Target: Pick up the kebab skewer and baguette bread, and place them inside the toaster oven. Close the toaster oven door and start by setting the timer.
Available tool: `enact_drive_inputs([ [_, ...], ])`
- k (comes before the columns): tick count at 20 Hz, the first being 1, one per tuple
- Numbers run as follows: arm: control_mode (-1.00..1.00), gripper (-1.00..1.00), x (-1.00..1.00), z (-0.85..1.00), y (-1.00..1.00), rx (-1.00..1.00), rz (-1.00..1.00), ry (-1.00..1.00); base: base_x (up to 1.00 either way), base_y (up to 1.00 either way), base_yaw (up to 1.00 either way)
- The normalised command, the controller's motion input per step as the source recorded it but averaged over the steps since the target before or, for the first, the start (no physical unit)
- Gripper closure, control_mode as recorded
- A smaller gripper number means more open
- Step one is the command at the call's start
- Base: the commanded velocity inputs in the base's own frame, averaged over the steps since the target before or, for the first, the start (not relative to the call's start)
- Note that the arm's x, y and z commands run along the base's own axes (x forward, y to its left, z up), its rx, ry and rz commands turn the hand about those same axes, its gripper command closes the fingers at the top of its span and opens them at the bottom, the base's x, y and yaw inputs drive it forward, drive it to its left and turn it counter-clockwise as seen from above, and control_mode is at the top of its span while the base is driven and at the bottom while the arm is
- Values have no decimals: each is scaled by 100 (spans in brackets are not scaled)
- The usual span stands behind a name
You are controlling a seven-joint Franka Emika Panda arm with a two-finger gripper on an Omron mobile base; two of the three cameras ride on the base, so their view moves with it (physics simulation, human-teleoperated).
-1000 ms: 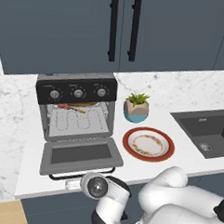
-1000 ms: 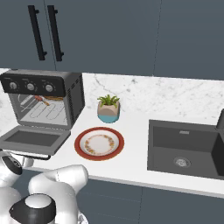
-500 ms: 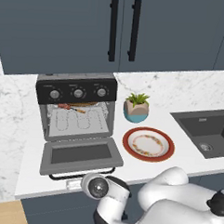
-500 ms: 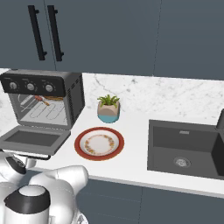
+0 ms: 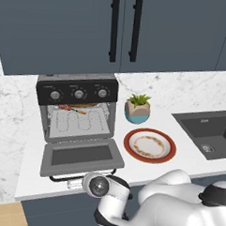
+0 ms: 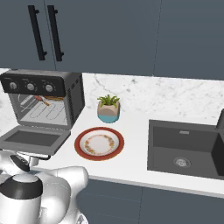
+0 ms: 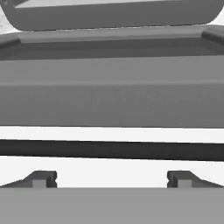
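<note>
- Toaster oven [image 5: 76, 114] stands on the white tabletop [image 5: 10, 142] at the left, below dark cabinets; its door [image 5: 80, 155] is dropped flat toward the robot.
- Black bar handle [image 7: 112, 148] of that door runs straight across the hand view, just ahead of the tool [image 7: 112, 179].
- Tool fingers [image 7: 41, 178] stand spread wide, one on each side, pinching nothing; handle and fingers look close but apart.
- Kebab skewer [image 5: 71, 108] lies inside the oven on the wire rack, near the top left of the opening.
- Golden-brown bread [image 5: 87, 104] shows as a sliver behind it, under the knob panel.
- Patterned red-rimmed plate [image 5: 149, 145] sits right of the door, with a small potted plant [image 5: 137, 108] behind it.
- Dark sink [image 6: 186, 148] lies further right.
</note>
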Motion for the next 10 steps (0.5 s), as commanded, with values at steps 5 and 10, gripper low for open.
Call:
enact_drive_inputs([
  [5,-100,-100,4,-23,0,0,0,-1,0,0,0],
  [10,-100,-100,7,-20,0,0,0,-2,0,0,0],
])
